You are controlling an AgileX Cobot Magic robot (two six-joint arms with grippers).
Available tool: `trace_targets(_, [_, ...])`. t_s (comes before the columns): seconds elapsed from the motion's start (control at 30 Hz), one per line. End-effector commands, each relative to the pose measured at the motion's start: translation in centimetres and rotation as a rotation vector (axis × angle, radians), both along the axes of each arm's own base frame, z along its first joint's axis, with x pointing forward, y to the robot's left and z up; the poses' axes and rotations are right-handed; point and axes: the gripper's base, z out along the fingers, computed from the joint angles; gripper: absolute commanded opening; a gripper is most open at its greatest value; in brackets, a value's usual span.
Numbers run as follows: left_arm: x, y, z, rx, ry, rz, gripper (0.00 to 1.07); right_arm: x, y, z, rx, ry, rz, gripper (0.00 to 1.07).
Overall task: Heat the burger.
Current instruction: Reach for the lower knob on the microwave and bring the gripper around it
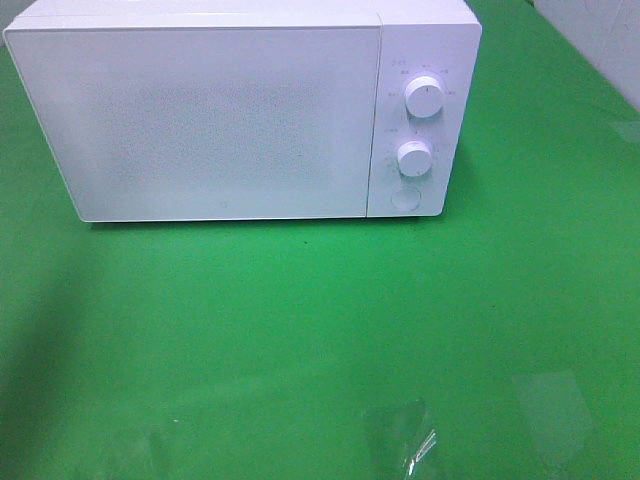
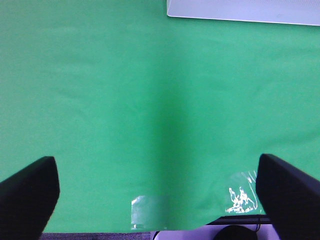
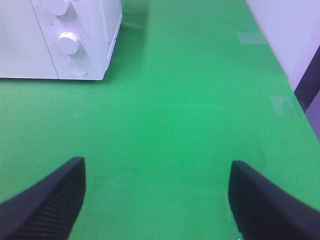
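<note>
Left hand (image 2: 156, 161) and right hand (image 3: 156, 162) are held wide, empty (burger unseen), so the shut microwave (image 1: 200, 120) may be run unloaded.

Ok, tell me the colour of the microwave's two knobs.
White knobs, matching the microwave; clearest in the exterior high view.

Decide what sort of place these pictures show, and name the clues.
Probably a robot test bench rather than a real kitchen: a white boxy microwave oven stands on a plain green cloth tabletop with clear tape strips stuck on it.
</note>
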Motion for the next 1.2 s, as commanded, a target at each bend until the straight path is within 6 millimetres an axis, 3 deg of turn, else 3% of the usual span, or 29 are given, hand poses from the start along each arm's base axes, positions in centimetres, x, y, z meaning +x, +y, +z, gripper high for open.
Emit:
trace_targets(0.03, [-2.5,0.1,-1.4,-0.004,0.044,-0.004,1.01,-0.4,0.0,0.0,0.009,-0.033,-0.005,0.76])
trace_targets(0.27, [-6.4,0.3,-4.5,0.014,0.024,-0.031,1.01,-0.4,0.0,0.0,0.009,-0.033,-0.005,0.76])
trace_targets(0.33, [-9.0,0.3,-6.3,0.029,-0.017,-0.064,1.01,-0.4,0.0,0.0,0.009,-0.033,-0.005,0.76])
trace_targets(0.5, [-10.9,0.3,-7.3,0.031,-0.065,-0.066,1.01,-0.4,0.0,0.0,0.009,-0.033,-0.005,0.76])
trace_targets(0.53, [-12.0,0.4,-7.8,0.031,-0.101,-0.065,1.01,-0.4,0.0,0.0,0.009,-0.033,-0.005,0.76])
trace_targets(0.57, [-12.0,0.4,-7.8,0.031,-0.101,-0.065,1.01,-0.4,0.0,0.0,0.009,-0.033,-0.005,0.76])
trace_targets(0.63, [-14.6,0.4,-8.2,0.033,-0.245,-0.062,1.01,-0.4,0.0,0.0,0.009,-0.033,-0.005,0.76])
trace_targets(0.73, [-15.3,0.5,-8.1,0.033,-0.29,-0.061,1.01,-0.4,0.0,0.0,0.009,-0.033,-0.005,0.76])
trace_targets(0.77, [-16.6,0.5,-8.4,0.033,-0.357,-0.059,1.01,-0.4,0.0,0.0,0.009,-0.033,-0.005,0.76])
trace_targets(0.87, [-17.8,0.5,-8.5,0.031,-0.439,-0.054,1.01,-0.4,0.0,0.0,0.009,-0.033,-0.005,0.76])
trace_targets(0.93, [-19.9,0.6,-8.3,0.034,-0.571,-0.05,1.01,-0.4,0.0,0.0,0.009,-0.033,-0.005,0.76])
trace_targets(1.2, [-21.3,0.6,-8.3,0.027,-0.662,-0.051,1.01,-0.4,0.0,0.0,0.009,-0.033,-0.005,0.76])
